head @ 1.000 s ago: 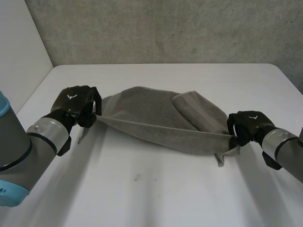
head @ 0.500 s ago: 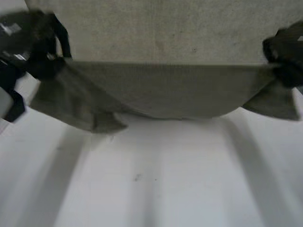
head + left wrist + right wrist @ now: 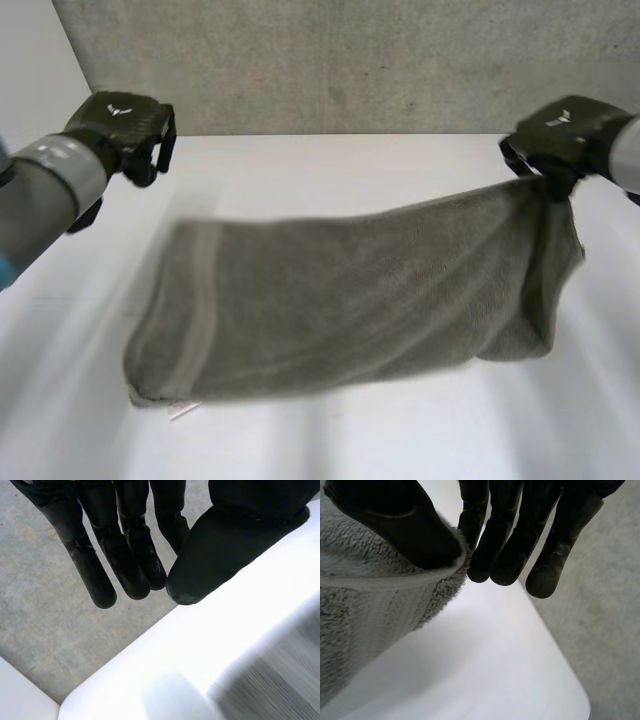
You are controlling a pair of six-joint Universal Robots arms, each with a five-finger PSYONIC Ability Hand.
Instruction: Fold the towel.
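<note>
Head view: grey towel (image 3: 350, 300) slung across the white surface (image 3: 330, 170), high at one end and low at the other. The right hand (image 3: 560, 130) is raised near the far edge of the surface and carries the towel by one upper corner. From there the cloth slopes down towards the left arm's side, where its free end (image 3: 150, 375) hangs low. Whether that end touches the surface cannot be told.

The left hand (image 3: 115, 120) is raised opposite, well apart from the cloth.

Left wrist view: fingers (image 3: 125, 555) and thumb nearly straight, nothing between them, with the towel passing below, beyond the fingertips.

Right wrist view: the thumb (image 3: 395, 525) presses the towel's hemmed corner (image 3: 420, 580) against the fingers in a firm pinch.

Handling, as judged: the towel is soft, limp and light. Its plush pile should resist slipping, yet it keeps no shape and sags wherever it is unsupported. A single pinch leaves it hanging askew. The best holds are probably the corners along the flat woven hem, and the low free corner is the likely place for the left hand to take it.
</note>
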